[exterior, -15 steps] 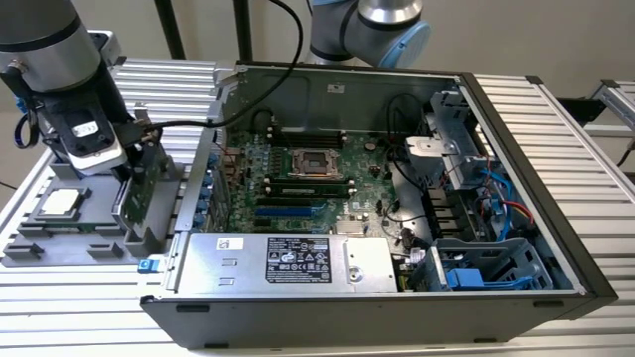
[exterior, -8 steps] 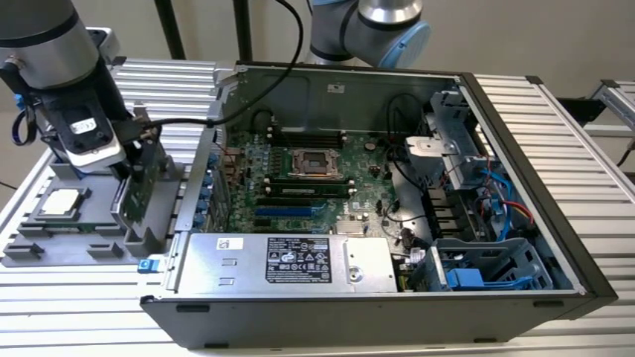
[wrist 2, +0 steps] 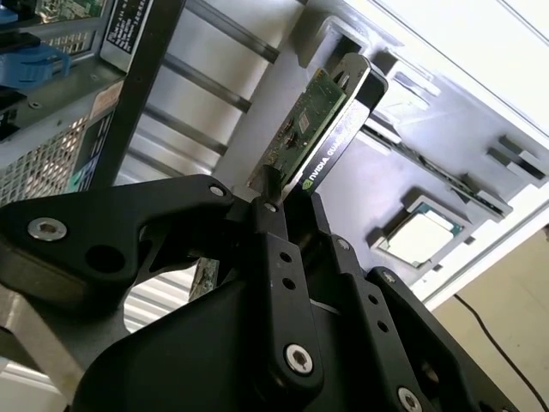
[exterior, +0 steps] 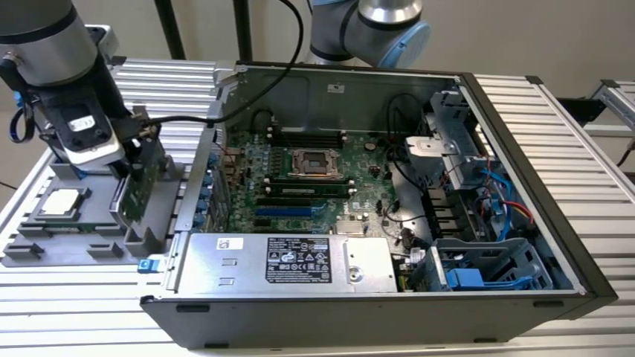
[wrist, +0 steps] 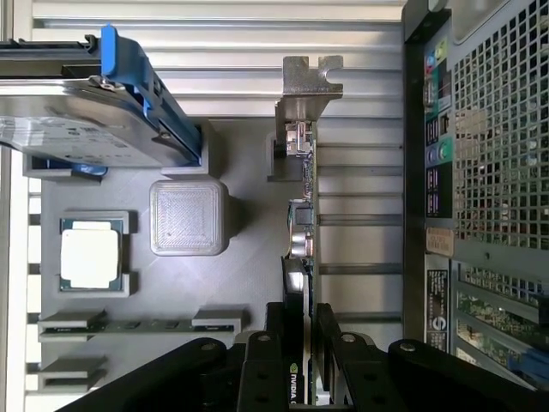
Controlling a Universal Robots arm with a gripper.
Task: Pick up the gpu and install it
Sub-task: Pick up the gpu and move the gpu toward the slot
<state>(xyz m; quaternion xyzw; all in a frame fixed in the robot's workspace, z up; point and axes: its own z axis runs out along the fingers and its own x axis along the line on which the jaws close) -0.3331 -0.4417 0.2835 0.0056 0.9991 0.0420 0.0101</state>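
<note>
A: Where is the gpu [wrist: 302,215] right now?

B: It stands on its long edge in a slot of the grey holder [wrist: 249,275]. That puts it just beside the outer wall of the computer case [wrist: 480,172], not inside it. Its silver bracket [wrist: 307,86] is at the end away from the arm.

A: And the gripper [wrist: 302,335]?

B: In both wrist views the two black fingers [wrist 2: 273,257] sit one on each face of the card, near the middle of its length. They look pressed onto it, so I read it as a pinch on the gpu while the card is seated in its slot.

A: What would make this grasp a good one?

B: I'd say squareness. The pads should lie flat on the board and cooler, not on a corner, so the card can't pivot. The hold is near the centre, but the bracket end may still sag or catch the slot wall unless the grip is firm and any pull runs straight along the slot.

A: Is anything nearby at risk?

B: Not much. The hard drive [wrist: 77,129] and the square chip [wrist: 90,257] lie apart on the holder's far side, though the case wall is close
</note>
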